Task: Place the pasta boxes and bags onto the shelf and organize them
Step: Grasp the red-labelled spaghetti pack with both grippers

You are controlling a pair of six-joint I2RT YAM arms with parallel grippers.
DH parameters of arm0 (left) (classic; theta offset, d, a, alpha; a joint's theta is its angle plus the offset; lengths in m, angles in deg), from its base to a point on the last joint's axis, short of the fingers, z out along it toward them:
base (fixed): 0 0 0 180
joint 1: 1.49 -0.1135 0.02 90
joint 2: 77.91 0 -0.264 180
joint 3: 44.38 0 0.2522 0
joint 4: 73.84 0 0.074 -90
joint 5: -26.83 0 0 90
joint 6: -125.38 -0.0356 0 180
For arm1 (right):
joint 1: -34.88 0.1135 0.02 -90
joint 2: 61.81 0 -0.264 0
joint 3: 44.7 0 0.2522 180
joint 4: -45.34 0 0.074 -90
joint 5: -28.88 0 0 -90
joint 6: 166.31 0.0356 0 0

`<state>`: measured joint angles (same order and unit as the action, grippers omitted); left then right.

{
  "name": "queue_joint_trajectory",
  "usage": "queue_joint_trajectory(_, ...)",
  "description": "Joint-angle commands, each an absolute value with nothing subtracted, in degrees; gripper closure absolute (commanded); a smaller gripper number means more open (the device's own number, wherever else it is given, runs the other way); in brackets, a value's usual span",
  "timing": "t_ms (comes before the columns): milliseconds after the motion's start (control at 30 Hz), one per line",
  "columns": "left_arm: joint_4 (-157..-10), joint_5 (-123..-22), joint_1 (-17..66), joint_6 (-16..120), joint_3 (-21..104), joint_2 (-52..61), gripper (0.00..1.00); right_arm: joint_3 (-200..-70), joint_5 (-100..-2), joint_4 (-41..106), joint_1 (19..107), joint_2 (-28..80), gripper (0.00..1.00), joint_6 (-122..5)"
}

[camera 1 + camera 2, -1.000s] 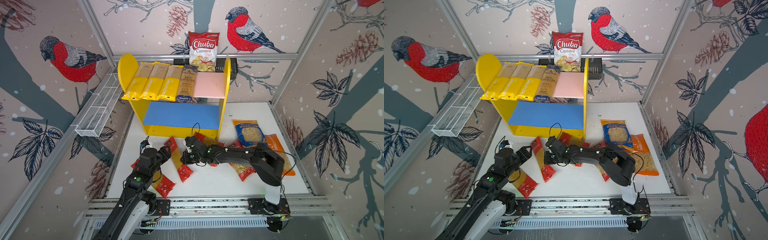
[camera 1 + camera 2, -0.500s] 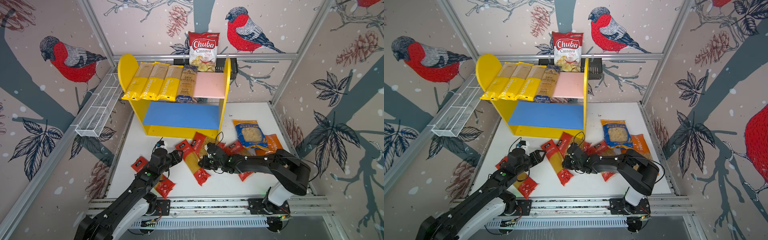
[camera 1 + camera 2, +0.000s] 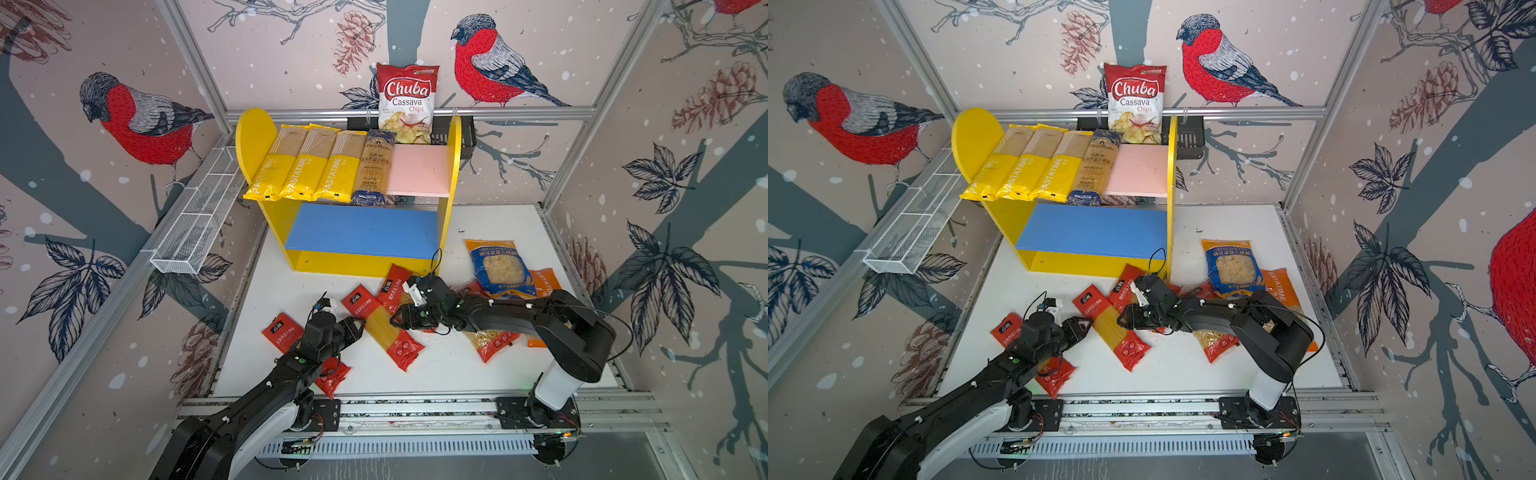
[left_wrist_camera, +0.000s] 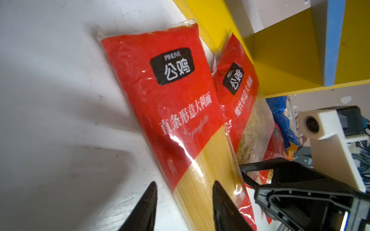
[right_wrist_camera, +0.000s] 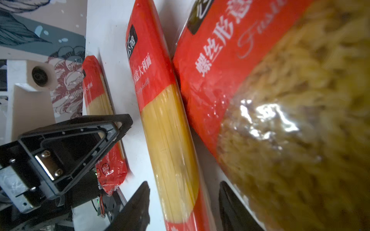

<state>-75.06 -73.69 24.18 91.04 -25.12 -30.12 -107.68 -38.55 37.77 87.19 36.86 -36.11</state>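
Red spaghetti pack lies diagonally, logo end toward shelf; left fingers and right fingers spread beside it.

Top views: mounted high over the front edge of the table, facing down and toward its back edge. They are far off and take in the whole table, the shelf and both arms.
Stereo overlap: both top views share almost the entire scene, with a slight sideways shift.
Left wrist: low over the table near its front left, looking along the left gripper toward the shelf's foot, very near the red spaghetti pack.
Right wrist: low over the table's middle, looking past the right gripper toward the left edge, very near the same pack.
Wrist overlap: both show that pack, and each shows the other arm's gripper and camera.
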Motion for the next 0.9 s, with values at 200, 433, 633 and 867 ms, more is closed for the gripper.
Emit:
queue_joint_trajectory(200,-69.0,-73.8,24.2,91.6,-27.3,-27.5,0.63,-109.0,-32.1,40.2,88.9,42.9,0.44,-39.9)
queue_joint_trajectory(433,-66.5,-74.5,24.2,91.7,-27.7,-25.3,0.72,-109.9,-30.1,44.4,89.4,44.4,0.65,-37.3)
queue_joint_trajectory(633,-71.1,-73.9,23.9,90.8,-25.0,-28.9,0.73,-109.5,-29.0,47.6,90.0,42.3,0.83,-35.3)
queue_joint_trajectory(867,-81.6,-77.1,18.3,87.9,-17.4,-37.7,0.68,-108.8,-30.1,49.7,90.3,38.2,0.89,-33.6)
